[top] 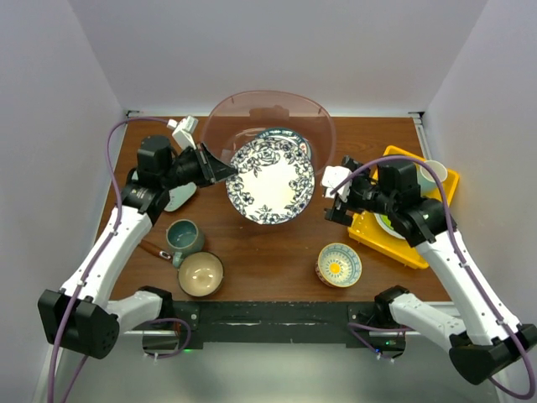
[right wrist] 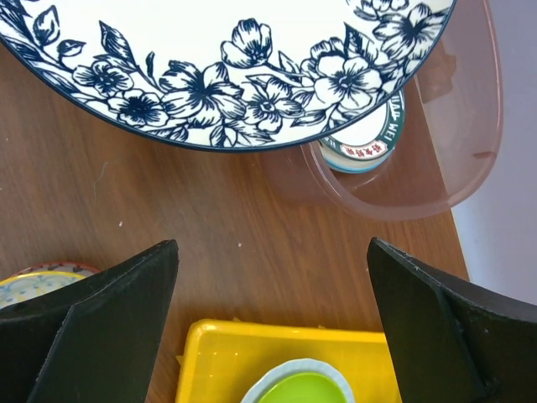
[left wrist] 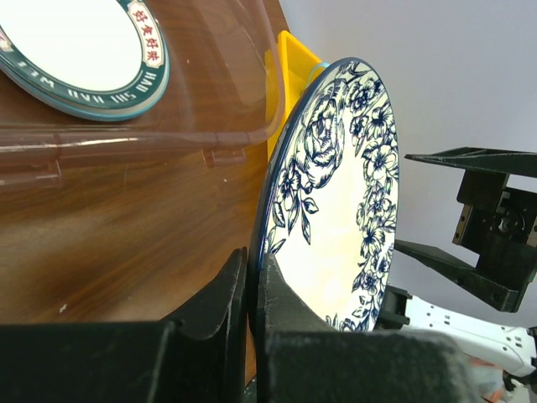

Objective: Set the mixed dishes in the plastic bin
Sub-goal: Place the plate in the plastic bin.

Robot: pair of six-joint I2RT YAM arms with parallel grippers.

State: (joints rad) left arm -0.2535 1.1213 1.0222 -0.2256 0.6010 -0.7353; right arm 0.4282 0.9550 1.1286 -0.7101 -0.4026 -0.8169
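One blue-patterned plate (top: 270,180) half hides the teal-rimmed plate (top: 295,140)

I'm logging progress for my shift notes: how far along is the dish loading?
Done: one green-rimmed plate lies in the plastic bin. In hand: left gripper clamps the blue-patterned plate by the bin; right gripper open. Left: teal mug, tan bowl, patterned bowl, mint dish on the table.

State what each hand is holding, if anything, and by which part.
The left hand pinches the blue-patterned plate by its rim, clamping both faces. The right hand is open and holds nothing.
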